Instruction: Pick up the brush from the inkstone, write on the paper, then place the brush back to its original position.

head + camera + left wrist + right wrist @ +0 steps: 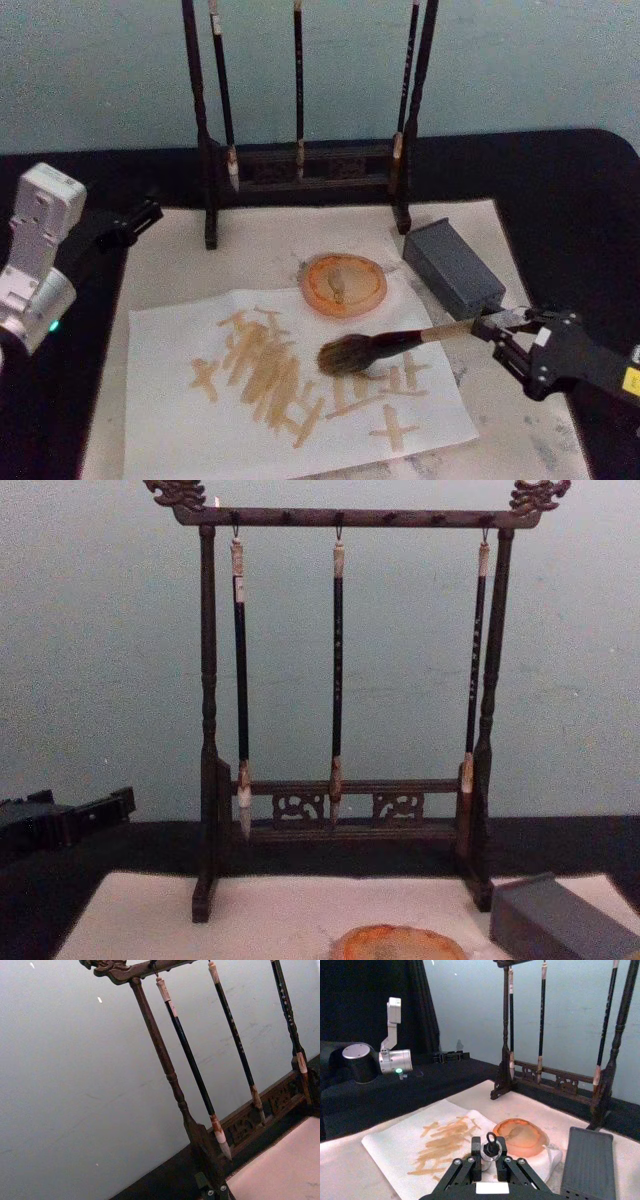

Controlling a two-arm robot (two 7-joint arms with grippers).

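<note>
The brush [385,347] lies nearly level, its bushy head over the right part of the paper [180,420], on or just above the sheet among brown strokes. My right gripper [497,330] is shut on the end of its tan handle. In the right wrist view the handle's looped end [491,1147] sits between the right gripper's [491,1161] fingers. The round orange inkstone [343,284] [521,1136] [400,945] stands just beyond the brush head, some brownish ink in it. My left gripper [135,218] is parked at the table's left, away from the paper [390,1140].
A dark wooden stand [300,165] [340,800] with three slim hanging brushes [192,1067] crosses the back. A grey block [455,267] [587,1162] [560,920] sits right of the inkstone, close to the brush handle. Black cloth [560,190] surrounds the beige mat.
</note>
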